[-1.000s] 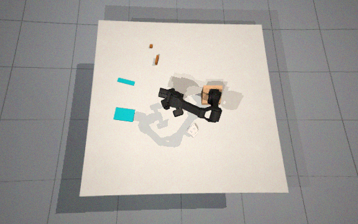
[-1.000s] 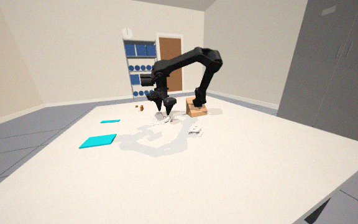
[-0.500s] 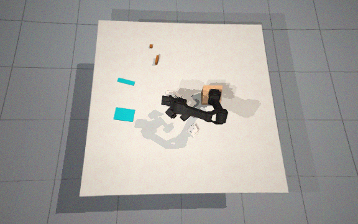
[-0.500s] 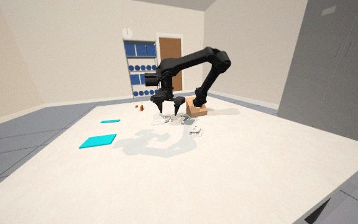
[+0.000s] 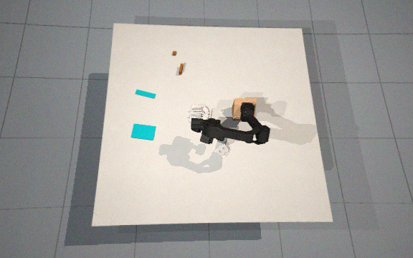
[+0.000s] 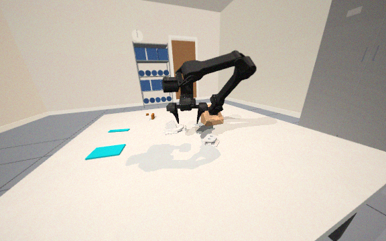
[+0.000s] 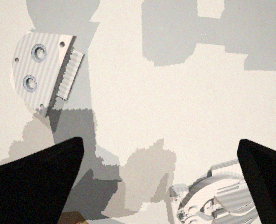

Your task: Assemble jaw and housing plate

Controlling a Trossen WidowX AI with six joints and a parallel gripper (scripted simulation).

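Observation:
My gripper [image 6: 188,123] [image 7: 162,147] is open and empty, its fingers wide apart above the table between the two white pieces. The white base assembly [image 5: 199,112] [image 6: 173,128] [image 7: 216,199] stands on the table, partly behind the right finger in the wrist view. Curved and ribbed parts show on it; I cannot tell how its jaws and pins sit or whether teeth mesh. The white housing plate [image 5: 222,149] [image 6: 210,137] [image 7: 31,67], with two rimmed holes and a ribbed strip along one edge, is apart from the assembly, on the other side of the fingers.
The arm rises from an orange-tan base block [image 5: 239,109] [image 6: 212,118]. A large cyan rectangle [image 5: 143,132] [image 6: 106,152] and a narrow cyan strip [image 5: 145,94] [image 6: 118,130] lie left of the assembly. Two small brown blocks, one upright [image 5: 181,69] [image 6: 153,116] and one tiny [image 5: 174,53] [image 6: 147,114], are farther back.

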